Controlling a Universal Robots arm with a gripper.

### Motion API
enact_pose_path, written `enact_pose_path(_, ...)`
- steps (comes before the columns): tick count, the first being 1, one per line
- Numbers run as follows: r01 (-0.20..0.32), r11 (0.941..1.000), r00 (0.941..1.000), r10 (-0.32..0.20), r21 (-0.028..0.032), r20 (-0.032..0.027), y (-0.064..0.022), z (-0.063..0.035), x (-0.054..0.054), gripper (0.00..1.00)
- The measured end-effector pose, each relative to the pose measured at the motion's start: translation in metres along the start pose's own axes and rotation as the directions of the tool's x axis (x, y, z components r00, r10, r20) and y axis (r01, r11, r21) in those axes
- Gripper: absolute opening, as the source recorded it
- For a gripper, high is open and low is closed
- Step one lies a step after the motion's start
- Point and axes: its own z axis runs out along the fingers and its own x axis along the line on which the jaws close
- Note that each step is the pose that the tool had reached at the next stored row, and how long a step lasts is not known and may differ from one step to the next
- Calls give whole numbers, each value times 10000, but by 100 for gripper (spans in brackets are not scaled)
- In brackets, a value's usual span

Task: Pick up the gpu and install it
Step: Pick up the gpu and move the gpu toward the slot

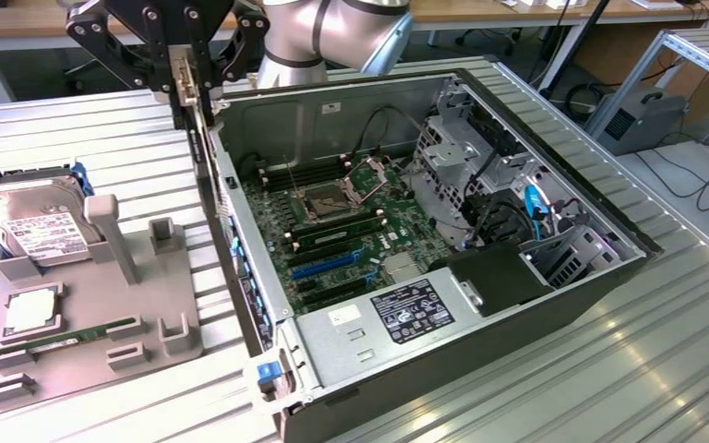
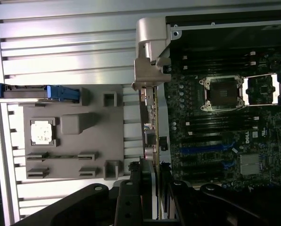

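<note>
The thin dark gpu (image 2: 155, 136) was held edge-on, silver bracket (image 2: 150, 52) at one end, at eleven o'clock in the exterior view

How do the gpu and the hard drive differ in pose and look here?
The gpu hangs upright, edge-on, clamped in the gripper; the hard drive leans in the grey fixture. The gpu is thin and dark; the hard drive is boxy, silver, white-labelled. Neither is seated in the computer case.

Grey fixture tray (image 1: 96, 295) is seen at the exterior view's left; seated in it: hard drive (image 1: 37, 226) (white label up), processor chip (image 1: 30, 311), RAM stick (image 1: 78, 335).
</note>
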Motion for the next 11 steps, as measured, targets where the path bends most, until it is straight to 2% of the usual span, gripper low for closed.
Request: enact_pose_path(11,0,10000,10000,0,8,1,5,2,-63,27)
